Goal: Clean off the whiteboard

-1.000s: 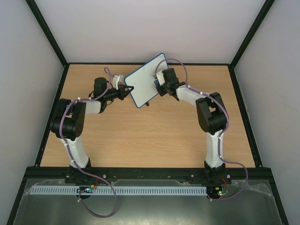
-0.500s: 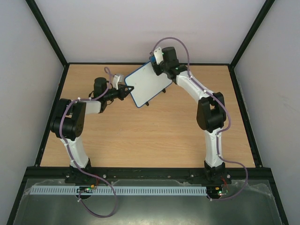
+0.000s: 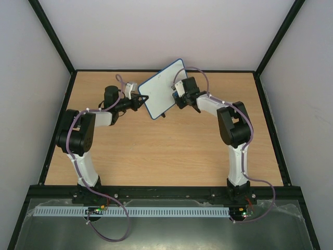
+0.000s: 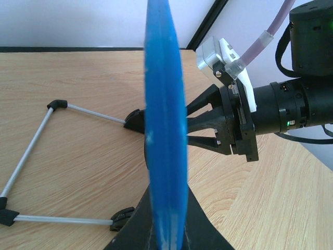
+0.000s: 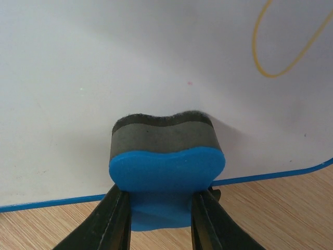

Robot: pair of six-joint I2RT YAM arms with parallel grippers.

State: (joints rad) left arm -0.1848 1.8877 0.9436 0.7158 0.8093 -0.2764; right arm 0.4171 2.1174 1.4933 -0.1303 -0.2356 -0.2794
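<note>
The whiteboard (image 3: pixel 162 87), white with a thin blue frame, stands tilted up at the back of the table. My left gripper (image 3: pixel 141 98) is shut on its left edge; in the left wrist view the frame (image 4: pixel 165 120) shows edge-on between my black fingers (image 4: pixel 208 229). My right gripper (image 3: pixel 179 96) is shut on a blue eraser (image 5: pixel 166 164) whose dark felt face presses on the board's surface (image 5: pixel 119 62) near its lower blue edge. A thin yellow curved line (image 5: pixel 276 57) remains on the board to the upper right of the eraser.
A wire stand of thin metal rods with black feet (image 4: pixel 31 151) lies on the wooden table (image 3: pixel 166 151) behind the board. The right arm's wrist (image 4: pixel 291 109) is close on the board's other side. Black frame posts and white walls enclose the table.
My right gripper, with the eraser, swept up to the board's far top edge and has come back down to its lower part. The left gripper and board have barely moved.
</note>
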